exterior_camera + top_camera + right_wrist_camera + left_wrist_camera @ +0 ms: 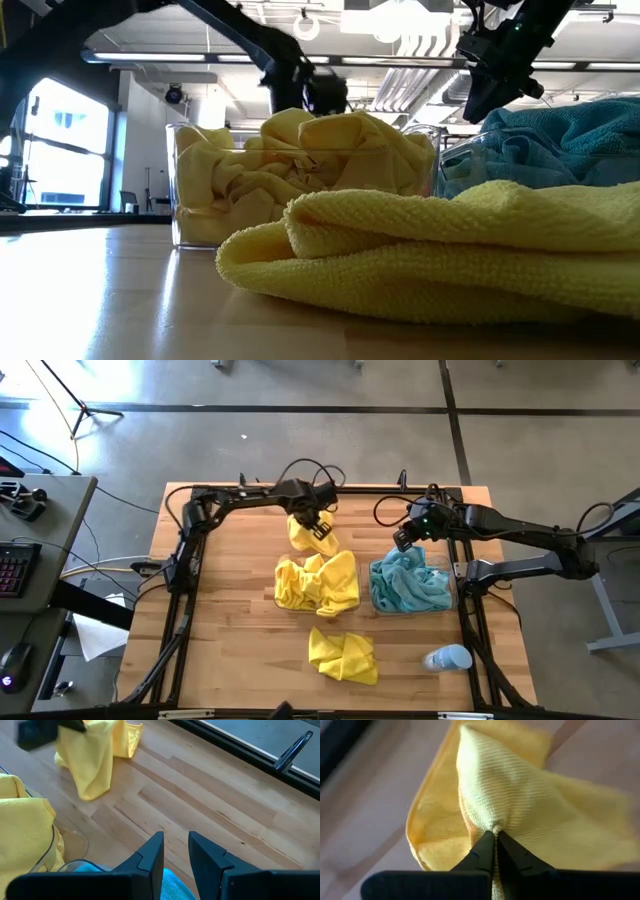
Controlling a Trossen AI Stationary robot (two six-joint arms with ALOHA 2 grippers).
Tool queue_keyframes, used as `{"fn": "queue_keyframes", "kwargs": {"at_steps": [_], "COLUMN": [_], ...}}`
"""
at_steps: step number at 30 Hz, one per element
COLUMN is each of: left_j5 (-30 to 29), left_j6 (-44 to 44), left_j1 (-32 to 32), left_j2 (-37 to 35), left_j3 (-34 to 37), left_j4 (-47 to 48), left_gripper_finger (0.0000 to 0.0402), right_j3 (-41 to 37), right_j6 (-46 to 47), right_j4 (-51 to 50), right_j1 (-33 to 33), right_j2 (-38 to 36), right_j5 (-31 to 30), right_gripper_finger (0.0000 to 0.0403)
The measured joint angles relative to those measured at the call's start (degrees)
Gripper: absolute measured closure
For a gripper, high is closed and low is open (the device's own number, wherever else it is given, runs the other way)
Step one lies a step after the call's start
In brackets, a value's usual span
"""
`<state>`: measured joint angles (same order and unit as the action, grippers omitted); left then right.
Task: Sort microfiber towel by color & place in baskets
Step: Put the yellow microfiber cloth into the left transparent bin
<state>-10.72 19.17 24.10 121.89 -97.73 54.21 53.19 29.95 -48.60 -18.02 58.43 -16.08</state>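
The left jaws (318, 528) pinched a yellow towel (308, 536), hanging just behind the yellow-filled basket (281, 600); right jaws (408, 540) stood narrow, empty.

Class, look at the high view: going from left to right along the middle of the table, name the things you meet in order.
Yellow towel held by the left gripper → basket of yellow towels → basket of teal towels → white and light-blue bottle, nearer the front edge.
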Motion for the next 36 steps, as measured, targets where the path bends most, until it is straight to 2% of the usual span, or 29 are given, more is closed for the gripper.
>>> {"fn": "queue_keyframes", "kwargs": {"at_steps": [10, 18, 26, 32, 36], "left_j5": [-0.7, -5.0, -10.4, -14.2, -19.1], "left_j6": [0.2, 3.3, 13.3, 23.3, 28.5], "left_j1": [-2.2, -7.7, -17.3, -27.1, -33.6], "left_j2": [-14.7, -26.4, -34.5, -35.8, -34.9], "left_j3": [0.0, 0.0, -0.1, -0.1, -0.1], "left_j4": [0.1, 1.8, 6.1, 6.9, 7.0], "left_gripper_finger": [0.0401, 0.0401, 0.0401, 0.0401, 0.0401], "right_j3": [0.0, 0.0, 0.0, 0.0, 0.0], "right_j6": [3.0, 2.1, 8.8, 14.2, 15.1], "right_j4": [0.0, 0.0, -3.0, -7.0, -7.6], "right_j1": [0.0, 0.0, 0.0, 0.2, 2.0], "right_j2": [0.0, 0.0, 0.0, 0.0, 0.0], "right_j5": [-0.1, -1.0, 1.5, 7.0, 9.0], "right_gripper_finger": [0.032, 0.032, 0.032, 0.032, 0.032]}}
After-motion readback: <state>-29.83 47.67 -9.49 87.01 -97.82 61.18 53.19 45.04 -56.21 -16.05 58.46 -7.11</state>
